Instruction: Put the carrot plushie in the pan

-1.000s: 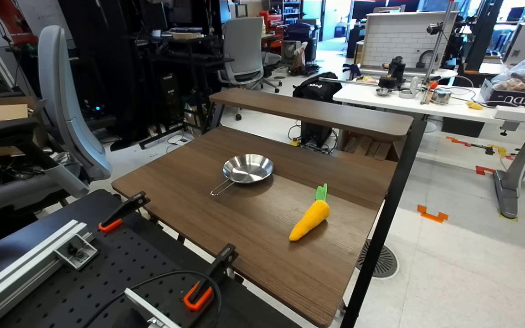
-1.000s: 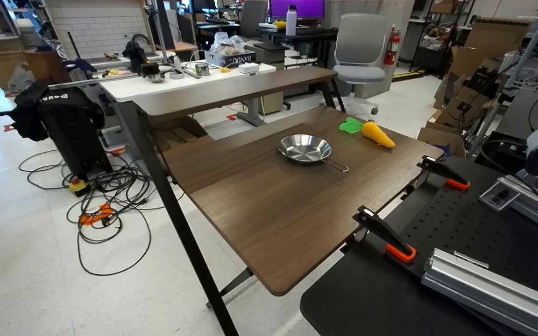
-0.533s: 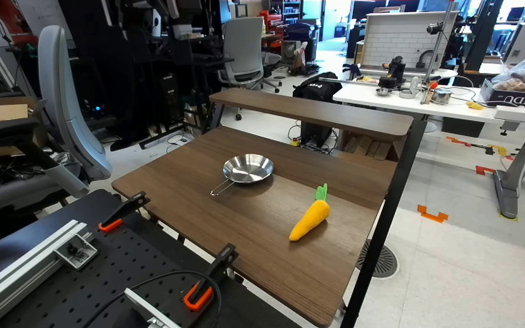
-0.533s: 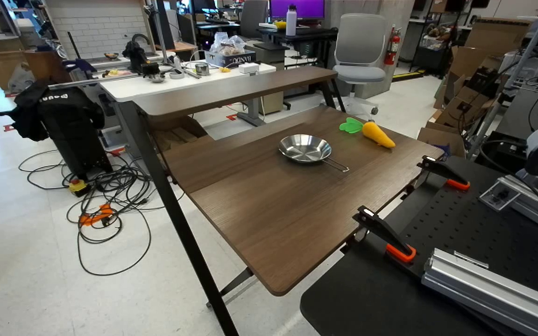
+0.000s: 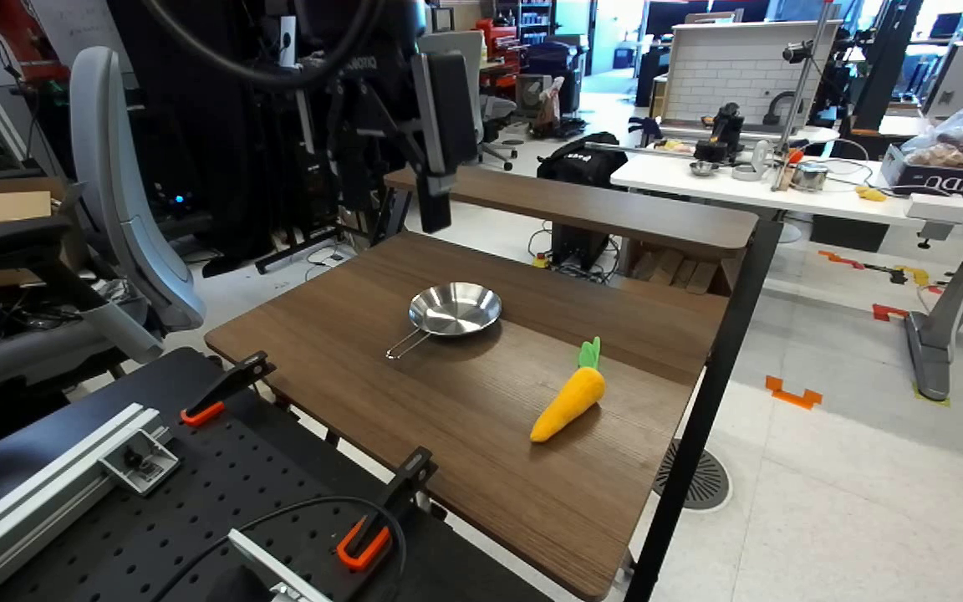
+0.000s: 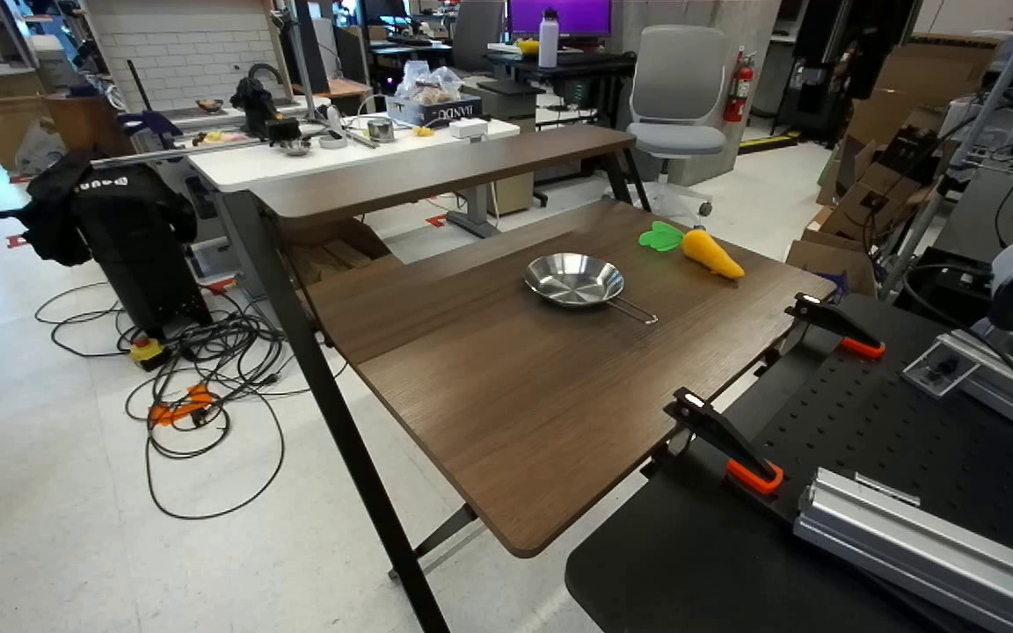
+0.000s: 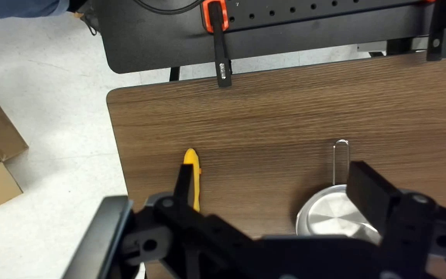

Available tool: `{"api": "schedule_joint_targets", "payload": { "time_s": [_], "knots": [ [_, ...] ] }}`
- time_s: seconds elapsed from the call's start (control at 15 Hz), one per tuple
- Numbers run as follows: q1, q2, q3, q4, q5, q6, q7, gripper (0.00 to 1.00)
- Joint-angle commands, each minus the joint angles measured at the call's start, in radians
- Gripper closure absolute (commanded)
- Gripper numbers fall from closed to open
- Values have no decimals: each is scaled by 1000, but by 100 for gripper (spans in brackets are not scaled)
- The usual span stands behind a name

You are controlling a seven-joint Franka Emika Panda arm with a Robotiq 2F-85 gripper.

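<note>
The fingers (image 7: 371, 197) are spread pretty wide, up high and well apart from the bench (image 5: 448, 410). The carrot plushie (image 5: 569, 405) is just lying on the bench, well below them and apart from the pan (image 5: 455, 309). In the wrist view one finger hides part of it (the other's blocking some pan, lol).

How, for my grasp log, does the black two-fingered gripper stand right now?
Black two-fingered gripper: open, fingers spread wide apart, holding nothing.

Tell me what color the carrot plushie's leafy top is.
Green; the leafy top shows best in an exterior view.
</note>
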Motion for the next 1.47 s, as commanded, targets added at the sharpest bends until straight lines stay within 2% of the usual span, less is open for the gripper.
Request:
{"api": "schedule_joint_targets", "payload": {
  "time_s": [0.0,0.33,0.8,1.4],
  "knots": [
    [-22,152,-34,50,-10,96,-42,0],
    [-41,360,-58,145,-8,180,-61,0],
    [-63,606,-68,327,9,190,-84,0],
    [-67,826,-62,509,-4,198,-72,0]
  ]
}}
